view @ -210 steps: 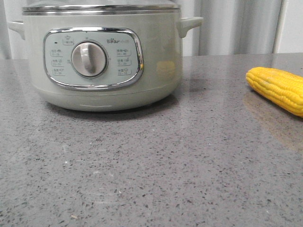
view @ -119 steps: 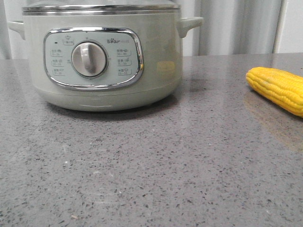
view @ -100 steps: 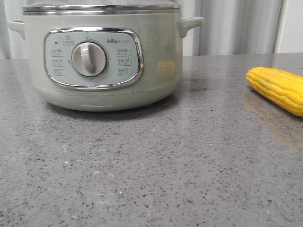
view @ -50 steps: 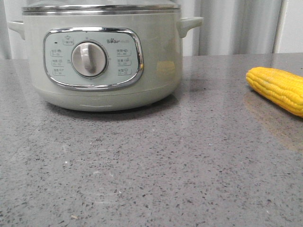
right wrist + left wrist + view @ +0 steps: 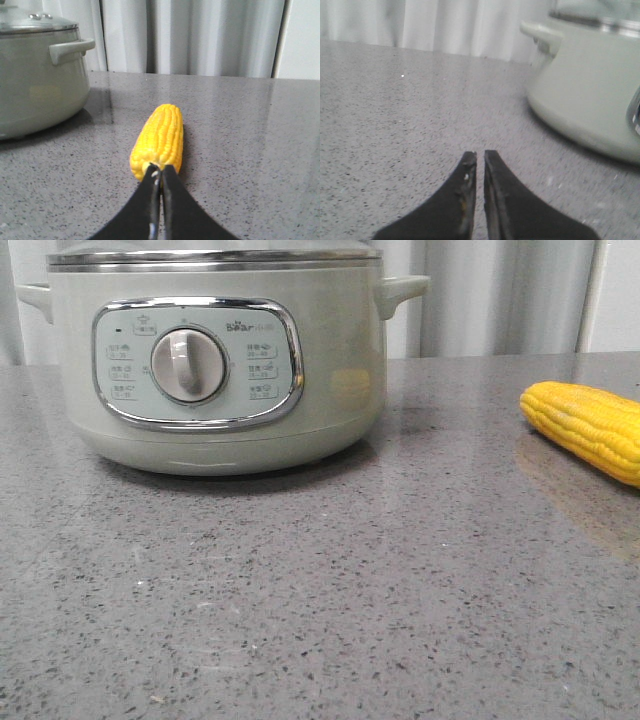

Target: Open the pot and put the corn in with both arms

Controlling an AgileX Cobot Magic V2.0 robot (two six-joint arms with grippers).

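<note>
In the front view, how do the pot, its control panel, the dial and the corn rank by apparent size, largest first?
1. The pot, by far the largest.
2. The control panel.
3. The corn, though the frame's right edge cuts it off, so its rank against the panel is unsure.
4. The dial, smallest.

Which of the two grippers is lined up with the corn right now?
The right gripper: its shut fingertips point straight at the near end of the corn. The left gripper, also shut, faces bare countertop beside the pot.

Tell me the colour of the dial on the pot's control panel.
The dial is pale grey-beige, inside the chrome-framed panel on the pot; the front view shows it best.
</note>
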